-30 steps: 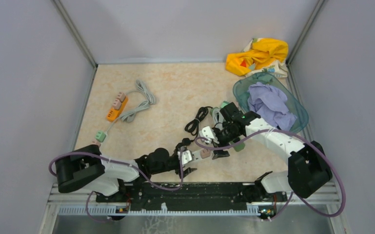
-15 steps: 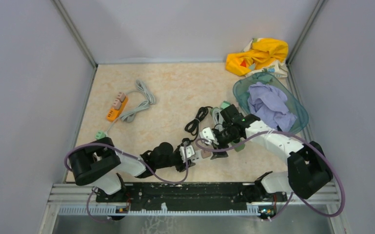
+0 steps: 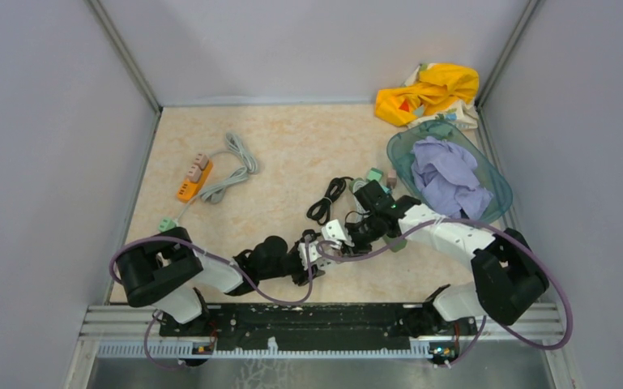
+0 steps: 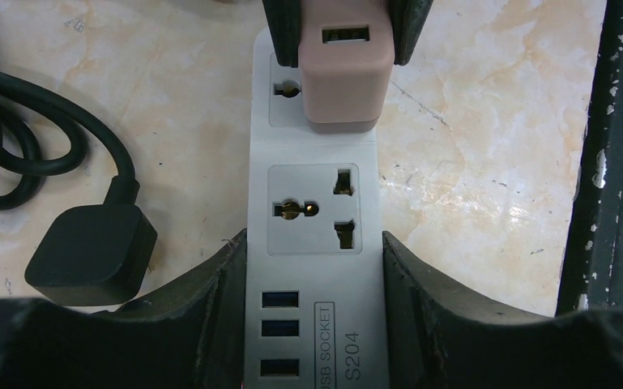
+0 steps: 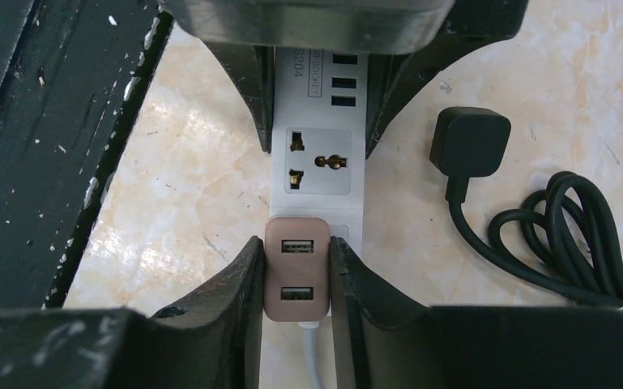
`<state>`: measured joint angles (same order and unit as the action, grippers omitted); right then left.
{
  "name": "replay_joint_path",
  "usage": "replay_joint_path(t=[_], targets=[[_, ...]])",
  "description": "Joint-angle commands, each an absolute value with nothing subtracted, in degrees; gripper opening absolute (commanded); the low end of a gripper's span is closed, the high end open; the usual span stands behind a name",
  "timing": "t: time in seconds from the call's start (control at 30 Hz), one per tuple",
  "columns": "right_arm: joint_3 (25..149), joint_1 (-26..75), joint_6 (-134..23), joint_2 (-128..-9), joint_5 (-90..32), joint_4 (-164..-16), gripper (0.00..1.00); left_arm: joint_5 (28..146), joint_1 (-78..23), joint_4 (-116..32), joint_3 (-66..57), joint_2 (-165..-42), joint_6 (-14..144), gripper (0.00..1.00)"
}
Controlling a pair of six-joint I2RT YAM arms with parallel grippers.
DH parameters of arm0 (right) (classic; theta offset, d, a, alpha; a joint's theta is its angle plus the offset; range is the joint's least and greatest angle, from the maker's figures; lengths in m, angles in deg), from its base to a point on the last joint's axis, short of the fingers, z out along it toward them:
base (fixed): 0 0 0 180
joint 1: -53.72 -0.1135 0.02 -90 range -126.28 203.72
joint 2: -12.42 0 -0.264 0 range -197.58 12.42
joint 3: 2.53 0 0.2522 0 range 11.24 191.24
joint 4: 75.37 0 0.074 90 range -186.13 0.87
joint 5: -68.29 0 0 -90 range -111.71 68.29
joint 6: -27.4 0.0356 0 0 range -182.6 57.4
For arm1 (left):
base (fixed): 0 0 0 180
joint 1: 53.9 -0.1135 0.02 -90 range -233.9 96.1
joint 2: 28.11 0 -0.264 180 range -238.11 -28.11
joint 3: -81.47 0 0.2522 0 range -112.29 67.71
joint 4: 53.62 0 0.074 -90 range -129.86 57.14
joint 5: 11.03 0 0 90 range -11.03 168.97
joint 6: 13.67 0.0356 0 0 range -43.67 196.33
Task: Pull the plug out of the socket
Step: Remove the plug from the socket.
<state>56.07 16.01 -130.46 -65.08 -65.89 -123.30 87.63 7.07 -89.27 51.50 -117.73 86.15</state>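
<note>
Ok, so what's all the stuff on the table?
white power strip: one, white, front middle
pink plug: one, pink, plugged into the white power strip
black cable with plug: one, black, coiled beside it, unplugged
orange power strip: one, orange, back left
grey cable: one, grey, beside the orange power strip
basket: one, teal, right side
purple cloth: one, purple, in the basket
green plugs: two, green, one front left, another by the basket
yellow cloth: one, yellow, back right corner
left hand: one, black, gripping the white power strip
right hand: one, black, gripping the pink plug
</note>
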Motion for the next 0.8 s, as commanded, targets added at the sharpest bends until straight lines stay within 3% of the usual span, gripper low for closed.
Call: replay_joint_path(t=[0.0,0.07,0.13,0.27,0.5,0.63,0.77], targets=[[57.5,14.7,-130.9,-66.8,-64.7,-123.7,0.13,87.8,6.5,-88.9,52.0,-118.4,84.9,0.00],[58.0,14.7,-130.8,-66.8,-64.2,-124.2,0.03,87.9,6.4,-89.1,52.2,-118.3,84.6,0.00],[58.4,14.7,-130.7,-66.7,-62.9,-124.9,0.00,87.9,6.3,-89.3,52.5,-118.3,84.6,0.00],[57.9,15.1,-133.2,-67.0,-61.4,-126.4,0.00,88.1,6.2,-89.4,52.8,-118.0,84.3,0.00],[56.9,12.7,-131.9,-66.3,-70.2,-124.1,0.00,88.7,6.0,-89.7,52.6,-118.5,84.3,0.00],[56.5,12.2,-121.3,-65.6,-66.9,-114.9,0.00,89.2,6.0,-89.6,52.5,-118.8,84.2,0.00],[56.5,13.3,-121.4,-65.1,-61.3,-114.1,0.00,89.5,5.9,-89.7,52.6,-118.5,84.0,0.00]])
